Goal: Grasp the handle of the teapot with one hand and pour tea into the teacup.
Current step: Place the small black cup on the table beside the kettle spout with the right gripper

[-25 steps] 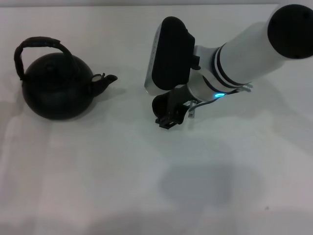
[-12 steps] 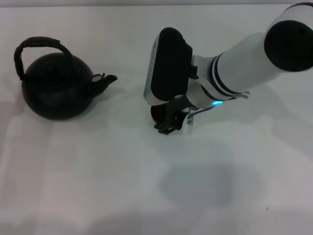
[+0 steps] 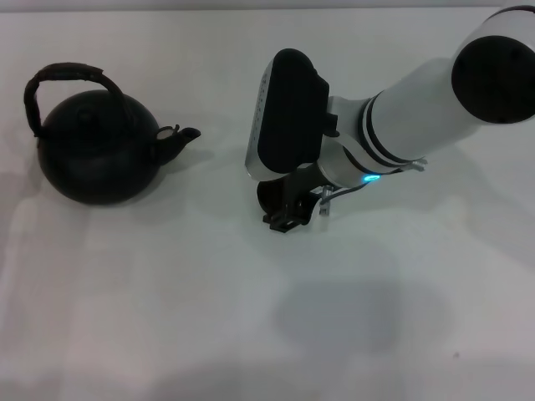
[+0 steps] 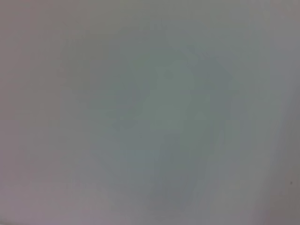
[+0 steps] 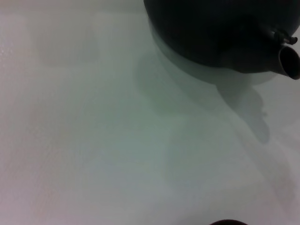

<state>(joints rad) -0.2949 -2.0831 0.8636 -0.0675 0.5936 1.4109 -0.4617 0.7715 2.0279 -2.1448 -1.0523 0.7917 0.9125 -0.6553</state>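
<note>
on white table [image 3: 167,292]: matte black round teapot [image 3: 99,149], rough hoop handle [image 3: 68,74]; right gripper [image 3: 284,213] nearby, grip state unclear.

Bare table [image 3: 226,276] around teapot [image 3: 100,150]

teapot [image 3: 99,154] upright, left | handle [image 3: 67,75] arched | teacup [image 3: 269,194] mostly hidden

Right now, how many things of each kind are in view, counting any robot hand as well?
Teapot: 1
Teacup, dark and mostly hidden behind the right hand: 1
Robot hands in view: 1 (the right hand only)
Total: 3
</note>
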